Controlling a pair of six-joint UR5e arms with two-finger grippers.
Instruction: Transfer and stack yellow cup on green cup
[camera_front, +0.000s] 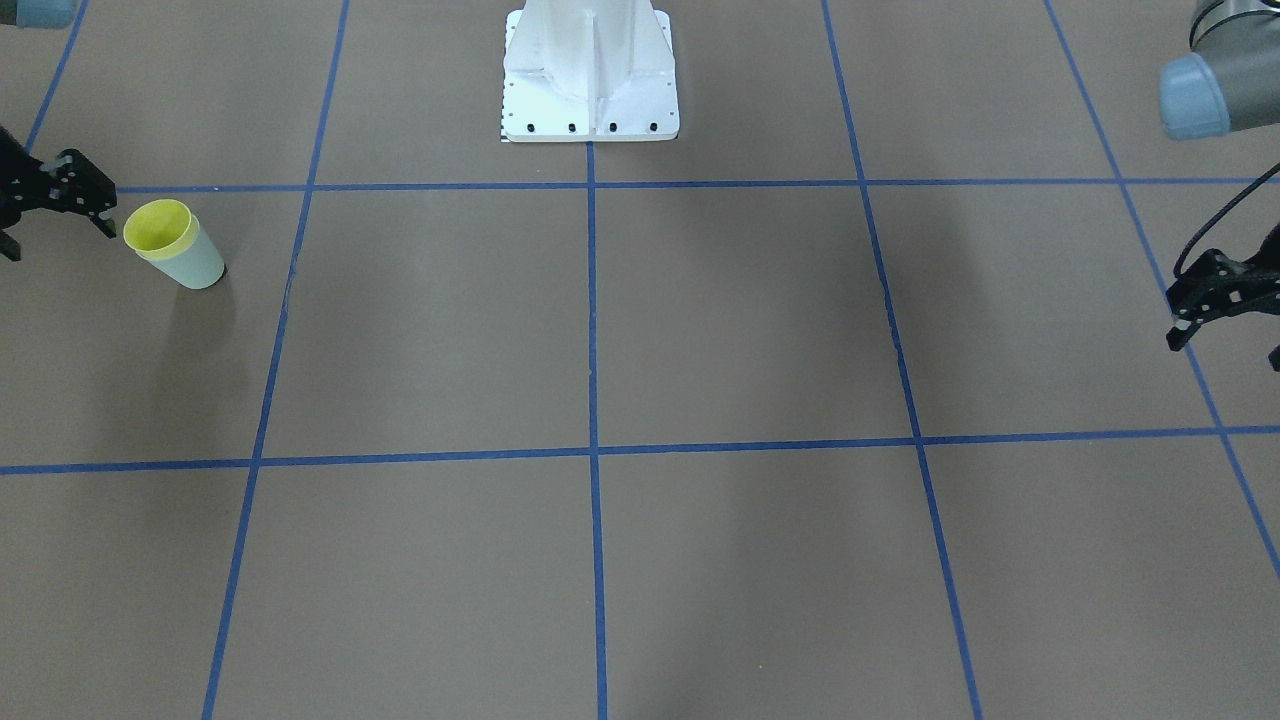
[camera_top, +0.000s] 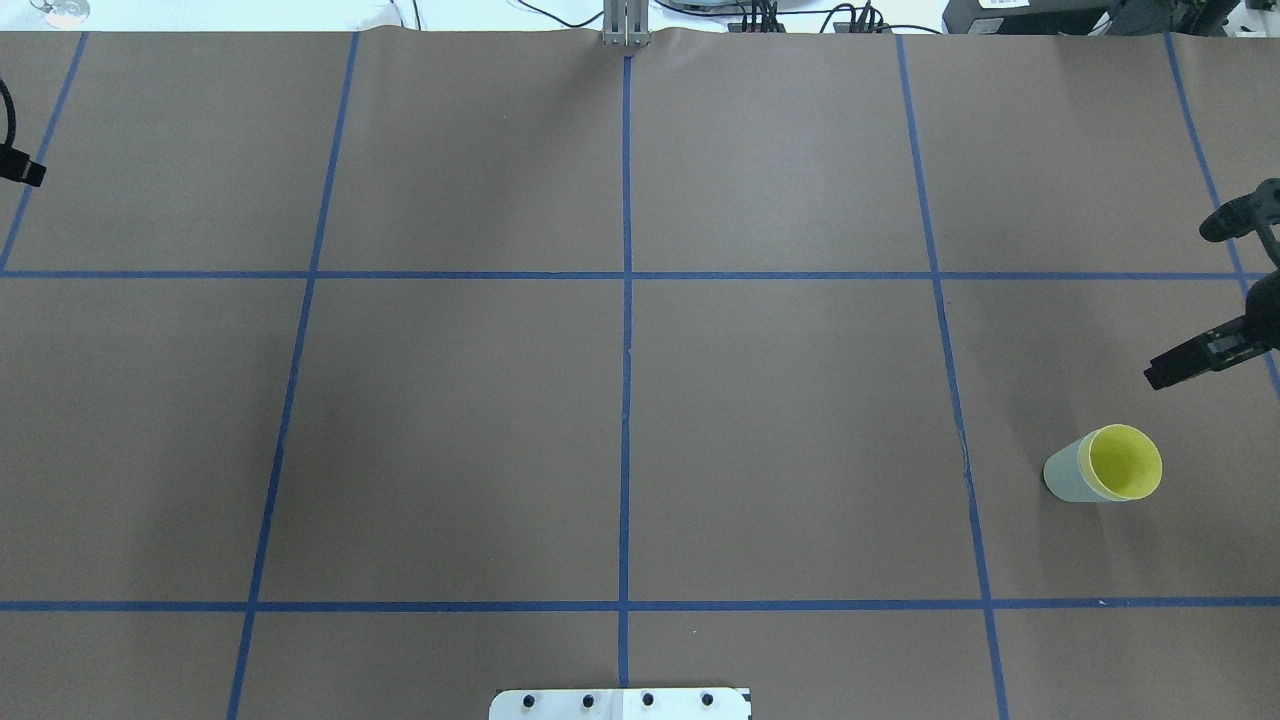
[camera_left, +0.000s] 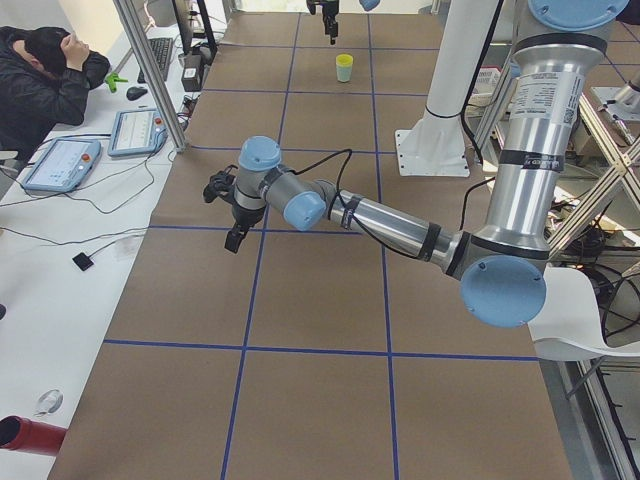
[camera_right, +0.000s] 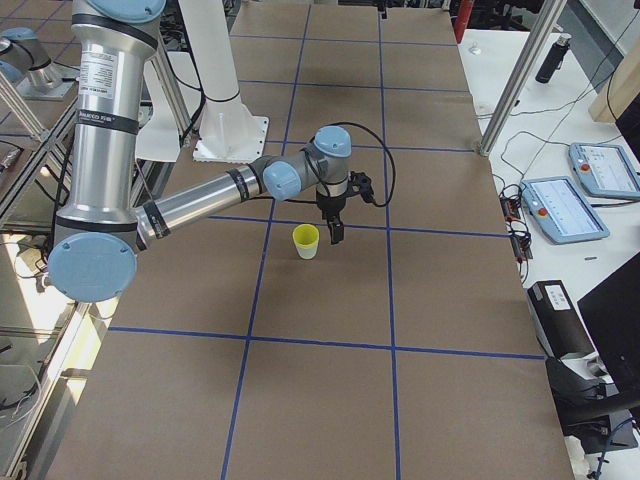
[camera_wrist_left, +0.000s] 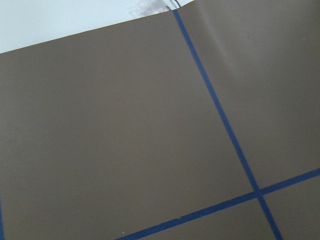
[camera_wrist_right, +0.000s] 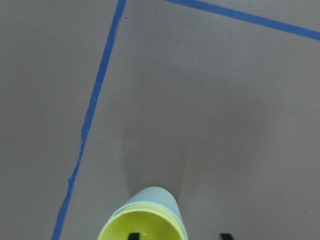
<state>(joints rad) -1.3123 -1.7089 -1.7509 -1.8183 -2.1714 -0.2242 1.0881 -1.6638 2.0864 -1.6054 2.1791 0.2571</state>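
Note:
The yellow cup (camera_front: 160, 225) sits nested inside the green cup (camera_front: 195, 265), and only its rim and inside show. The stack stands upright on the brown table, on my right side. It also shows in the overhead view, yellow cup (camera_top: 1125, 462) in green cup (camera_top: 1068, 475), and in the right wrist view (camera_wrist_right: 142, 226). My right gripper (camera_front: 58, 238) is open and empty. It hangs just beside and above the stack without touching it. My left gripper (camera_front: 1228, 350) is open and empty at the table's far other end.
The robot's white base plate (camera_front: 590, 100) stands at the middle of my edge of the table. Blue tape lines (camera_top: 626, 300) divide the brown table into squares. A seated person and tablets (camera_left: 60, 165) are beyond the table's far side.

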